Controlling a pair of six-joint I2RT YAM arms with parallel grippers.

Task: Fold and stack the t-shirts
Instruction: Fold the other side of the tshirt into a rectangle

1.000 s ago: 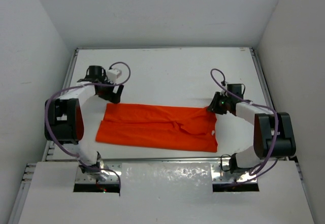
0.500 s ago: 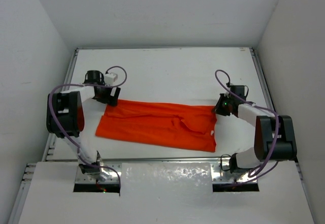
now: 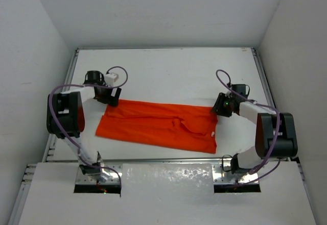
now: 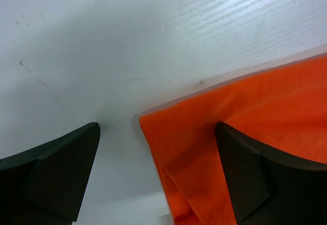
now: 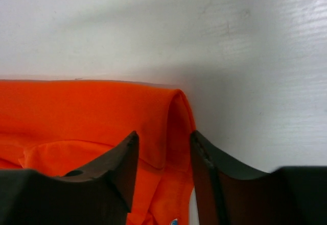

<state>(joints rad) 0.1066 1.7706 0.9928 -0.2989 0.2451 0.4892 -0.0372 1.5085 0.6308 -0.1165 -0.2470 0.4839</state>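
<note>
Right gripper (image 5: pixel 162 141) has its fingers around a fold of the plain orange-red cloth t-shirt (image 3: pixel 153 125); left gripper (image 4: pixel 157 133), spread wide, should close squarely on the corner lying between its fingers (image 4: pixel 255 174).

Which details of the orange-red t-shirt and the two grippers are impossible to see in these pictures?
- Right wrist view: unclear whether the fingers truly pinch the fold of the plain orange-red cloth t-shirt.
- Left wrist view: frame edges cut off most of the t-shirt.
- Top view: small white label too small to read.
</note>
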